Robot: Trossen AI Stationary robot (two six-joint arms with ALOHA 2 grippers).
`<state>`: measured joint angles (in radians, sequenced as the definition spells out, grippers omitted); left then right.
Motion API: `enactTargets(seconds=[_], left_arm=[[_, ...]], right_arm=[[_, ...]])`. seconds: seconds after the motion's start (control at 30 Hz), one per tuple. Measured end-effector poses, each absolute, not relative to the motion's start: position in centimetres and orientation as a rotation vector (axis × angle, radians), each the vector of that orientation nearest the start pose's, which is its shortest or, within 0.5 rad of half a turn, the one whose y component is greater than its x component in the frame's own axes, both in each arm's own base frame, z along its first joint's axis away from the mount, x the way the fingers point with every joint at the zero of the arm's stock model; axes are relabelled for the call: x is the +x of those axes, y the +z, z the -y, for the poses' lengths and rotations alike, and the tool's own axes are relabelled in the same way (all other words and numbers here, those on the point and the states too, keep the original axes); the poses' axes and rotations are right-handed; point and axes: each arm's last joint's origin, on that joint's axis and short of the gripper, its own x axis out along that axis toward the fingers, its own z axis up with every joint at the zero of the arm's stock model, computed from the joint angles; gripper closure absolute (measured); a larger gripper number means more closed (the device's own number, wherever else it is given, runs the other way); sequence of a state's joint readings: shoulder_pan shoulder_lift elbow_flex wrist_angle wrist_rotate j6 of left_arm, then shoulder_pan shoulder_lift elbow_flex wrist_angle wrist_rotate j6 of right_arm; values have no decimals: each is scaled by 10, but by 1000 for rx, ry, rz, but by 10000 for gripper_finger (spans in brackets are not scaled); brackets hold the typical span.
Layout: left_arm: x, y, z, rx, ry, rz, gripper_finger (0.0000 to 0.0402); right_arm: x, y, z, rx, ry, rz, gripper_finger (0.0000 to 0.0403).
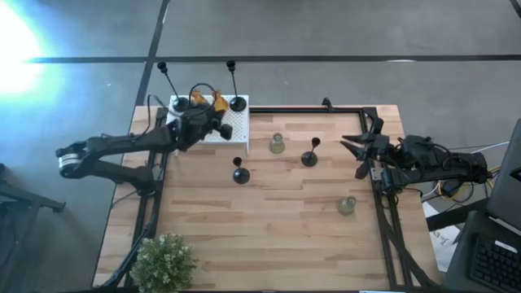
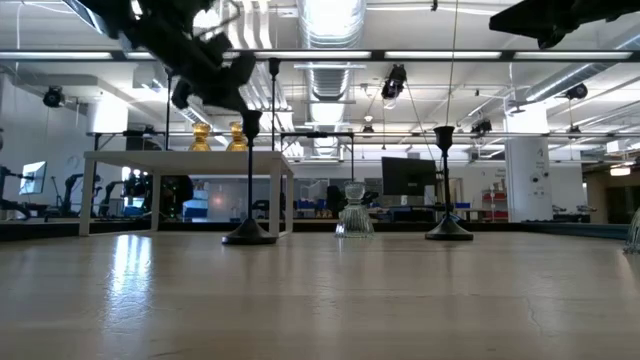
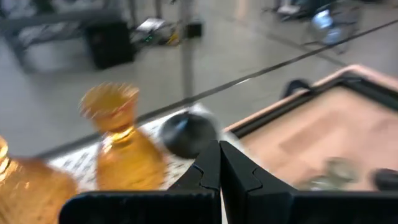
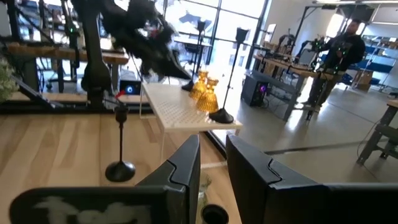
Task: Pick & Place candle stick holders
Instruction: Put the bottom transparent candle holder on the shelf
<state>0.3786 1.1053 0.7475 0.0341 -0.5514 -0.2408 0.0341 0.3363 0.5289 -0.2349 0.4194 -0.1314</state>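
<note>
A: Where are the candle stick holders placed relative to the left gripper [image 1: 218, 124]?

B: The left gripper is seen above the white perforated box [image 1: 234, 130] at the far left of the table [image 1: 269, 236]. 2 amber holders [image 1: 220, 102] stand on that box just beside the gripper's tip, and a black holder [image 1: 237, 102] stands at the box's right corner. In the left wrist view an amber holder [image 3: 121, 146] is seen close in front of the fingertips [image 3: 211, 168], a little apart from them.

A: And the rest?

B: 2 black holders are found on the open wood, one [image 1: 241, 174] near the middle and one [image 1: 309, 158] to its right. A pale green glass holder [image 1: 277, 145] stands between them, farther back, and a second one [image 1: 348, 206] stands near the right edge, in front of the right gripper [image 1: 356, 148].

A: How are they oriented?

B: All are shown upright, with the long axis vertical. In the low view the thin stems of the black holders [image 2: 249, 232] rise straight from round bases.

A: What is the state of each gripper?

B: The left gripper's fingers are pressed together, and nothing is held between them. The right gripper [image 4: 211, 165] is held at the right edge of the table with a narrow gap between its fingers; nothing is gripped or touched by it.
</note>
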Motion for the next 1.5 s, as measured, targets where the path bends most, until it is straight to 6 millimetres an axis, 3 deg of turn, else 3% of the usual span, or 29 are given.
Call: enactTargets(seconds=[0.23, 0.4, 0.5, 0.8, 1.0, 1.17, 1.33, 1.5], left_arm=[[201, 315, -46, -57, 716, -119, 400], [191, 328, -8, 54, 531, -86, 401], [185, 328, 14, 121, 473, -76, 401], [170, 302, 70, 232, 259, -123, 401], [170, 290, 87, 245, 96, -142, 396], [175, 281, 93, 232, 1, -173, 388], [179, 276, 95, 230, 2, -195, 393], [180, 270, 95, 235, 17, -202, 397]], right_arm=[[94, 290, 9, -110, -382, -81, 325], [94, 292, 8, -91, -365, -64, 318], [94, 293, 7, -90, -326, -57, 316], [92, 304, 4, -83, -217, -19, 325], [91, 314, 2, -77, -144, 0, 313], [103, 318, 1, -71, -136, -73, 306], [114, 330, -1, -27, -117, -267, 303], [124, 338, -8, 97, -117, -575, 308]])
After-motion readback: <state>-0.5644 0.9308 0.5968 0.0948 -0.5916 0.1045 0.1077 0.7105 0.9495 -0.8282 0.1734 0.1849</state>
